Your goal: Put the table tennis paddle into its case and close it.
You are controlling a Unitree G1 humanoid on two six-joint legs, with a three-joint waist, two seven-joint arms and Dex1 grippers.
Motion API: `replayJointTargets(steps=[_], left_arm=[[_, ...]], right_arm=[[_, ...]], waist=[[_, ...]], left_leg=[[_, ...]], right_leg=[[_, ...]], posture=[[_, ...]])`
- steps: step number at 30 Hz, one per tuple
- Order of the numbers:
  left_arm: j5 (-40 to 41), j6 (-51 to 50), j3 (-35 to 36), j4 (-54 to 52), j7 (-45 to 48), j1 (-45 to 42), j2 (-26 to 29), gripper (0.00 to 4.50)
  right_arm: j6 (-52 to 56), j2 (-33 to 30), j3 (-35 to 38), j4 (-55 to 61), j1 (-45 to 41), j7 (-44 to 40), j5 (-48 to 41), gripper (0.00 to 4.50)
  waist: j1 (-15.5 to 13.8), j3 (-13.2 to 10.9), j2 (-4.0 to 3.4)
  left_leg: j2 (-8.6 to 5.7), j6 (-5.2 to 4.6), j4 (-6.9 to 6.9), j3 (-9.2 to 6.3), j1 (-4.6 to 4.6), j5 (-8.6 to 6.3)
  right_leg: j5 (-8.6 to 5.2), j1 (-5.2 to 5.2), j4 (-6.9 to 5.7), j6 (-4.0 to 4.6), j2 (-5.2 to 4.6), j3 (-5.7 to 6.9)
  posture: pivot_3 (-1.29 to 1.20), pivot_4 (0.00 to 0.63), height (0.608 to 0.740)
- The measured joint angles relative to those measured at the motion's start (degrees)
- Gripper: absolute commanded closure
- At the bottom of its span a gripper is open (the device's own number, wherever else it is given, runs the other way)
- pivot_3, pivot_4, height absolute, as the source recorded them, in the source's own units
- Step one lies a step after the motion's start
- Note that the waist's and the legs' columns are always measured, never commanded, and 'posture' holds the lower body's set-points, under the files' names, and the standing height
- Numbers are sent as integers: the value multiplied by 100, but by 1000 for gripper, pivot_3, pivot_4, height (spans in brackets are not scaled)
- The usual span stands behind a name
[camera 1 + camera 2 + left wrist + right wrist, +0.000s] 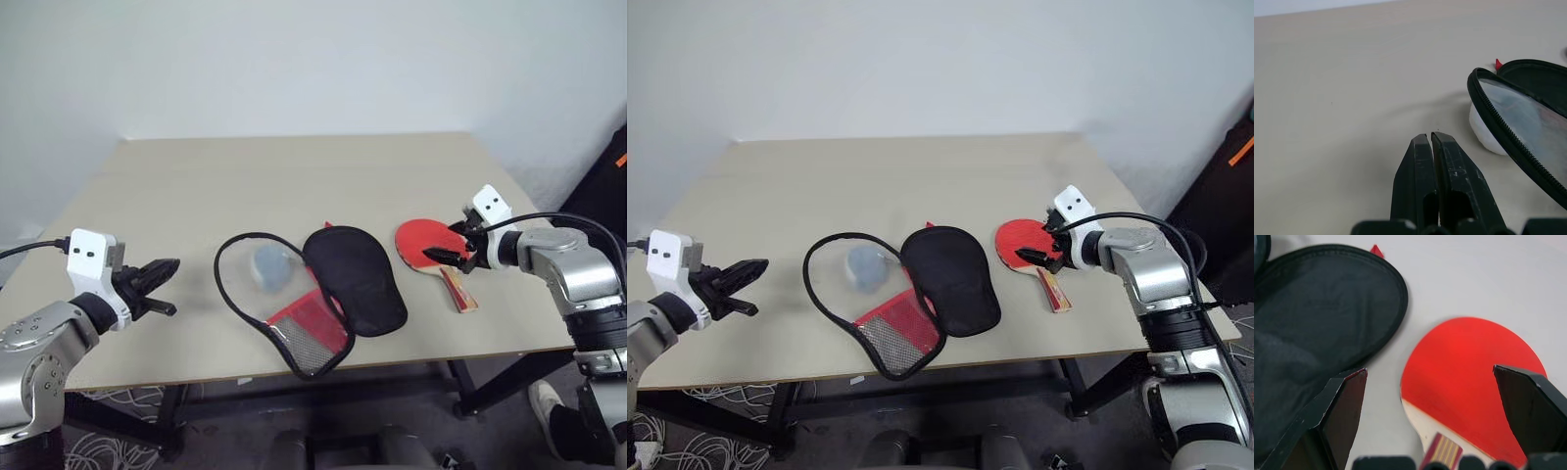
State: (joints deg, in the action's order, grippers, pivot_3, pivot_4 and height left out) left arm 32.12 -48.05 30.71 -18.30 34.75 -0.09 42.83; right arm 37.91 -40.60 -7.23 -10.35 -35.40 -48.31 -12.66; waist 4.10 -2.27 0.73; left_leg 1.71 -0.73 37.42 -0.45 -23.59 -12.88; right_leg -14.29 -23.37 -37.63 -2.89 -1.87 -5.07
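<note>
A light wooden bench (294, 166) carries everything.

At the far left, the left gripper (162, 286) hovers well above the bench with its two black fingers pressed together, holding nothing.

Well to that gripper's right lies the case (355, 279), unzipped and spread open like a book. The half nearer the left gripper is a black zip rim around what looks like a clear panel, with red fabric and black mesh at its narrow end. Through that panel shows a small grey-blue round item (271, 266); whether it sits inside the case or under it cannot be told. The other half shows its black lining, with nothing on it. The case looks soft and floppy, so it will likely sag and shift if lifted by one edge; the stiffer zip rim seems the better place to hold it.

Further right, just beside the black half but apart from it, the table tennis paddle (1021, 240) lies flat, red face up, handle pointing towards the near edge.

The right gripper (1042, 251) hangs just above the paddle where blade meets handle, its jaws spread wide, gripping nothing yet. The paddle looks rigid and light. Its rubber face should grip well, but lying flat it gives little edge, so the handle or neck seems the surest hold.
</note>
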Motion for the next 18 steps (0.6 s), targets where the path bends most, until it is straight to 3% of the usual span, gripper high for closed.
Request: replayJointTargets(steps=[5,18], left_arm=[[-59,212,-136,470,195,-359,217,4500],[-226,630,-781,1305,673,-1037,444,4500]], right_arm=[[12,-142,220,56,170,97,47,42],[1289,-140,712,1761,1068,591,-191,42]], waist=[[-10,1,1],[-7,0,0]], left_leg=[[-2,0,2,-1,0,0],[-1,0,0,1,1,0]], right_leg=[[0,5,3,0,-1,2],[-1,1,-1,-1,1,-2]], posture=[[0,0,740],[0,0,740]])
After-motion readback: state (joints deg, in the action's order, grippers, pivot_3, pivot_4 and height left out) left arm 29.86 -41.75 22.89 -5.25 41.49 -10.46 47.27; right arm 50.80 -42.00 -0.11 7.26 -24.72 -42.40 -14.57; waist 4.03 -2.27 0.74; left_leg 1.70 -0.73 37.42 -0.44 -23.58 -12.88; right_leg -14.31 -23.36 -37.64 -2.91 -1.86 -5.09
